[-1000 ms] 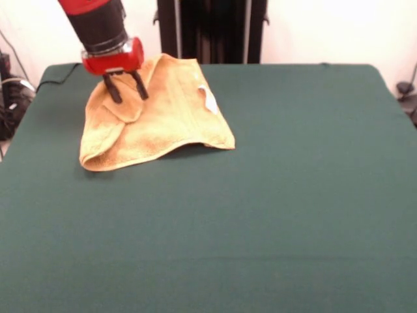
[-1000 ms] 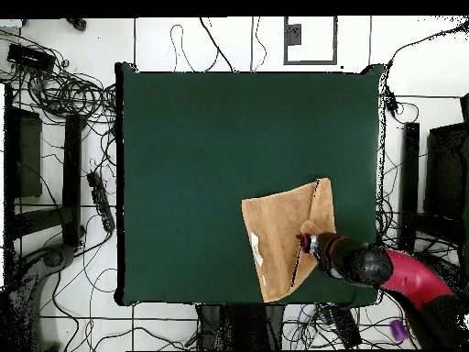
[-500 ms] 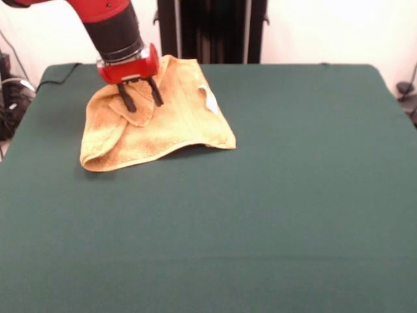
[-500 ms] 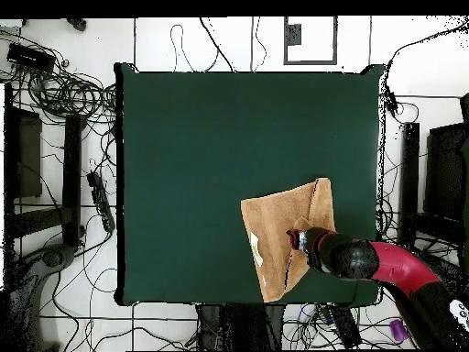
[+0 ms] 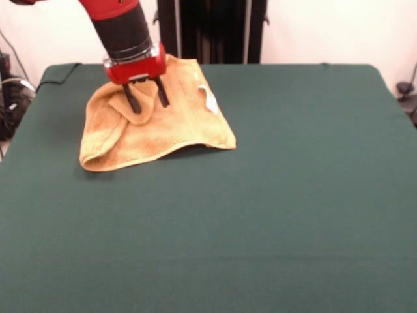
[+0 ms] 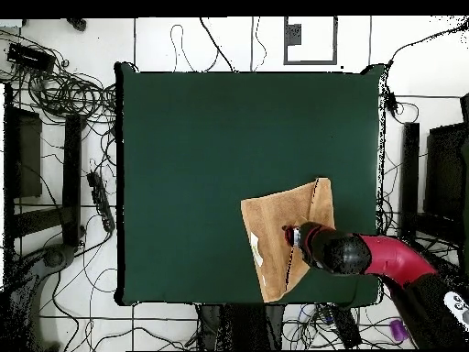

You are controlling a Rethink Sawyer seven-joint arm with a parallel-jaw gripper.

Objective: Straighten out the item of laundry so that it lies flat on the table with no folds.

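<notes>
Looking at the towel [image 5: 156, 120], I am judging the task far from done: it is lying doubled over on the table [image 5: 260, 215], with a rounded fold along the edge below and left of the gripper [image 5: 146, 103] and a small flap bunched right under it. The gripper is standing parted over that flap, one finger [image 5: 133, 102] on each side, tips above the cloth; I am not seeing a firm pinch yet. The white tag [image 5: 210, 100] is lying just right of it.
</notes>
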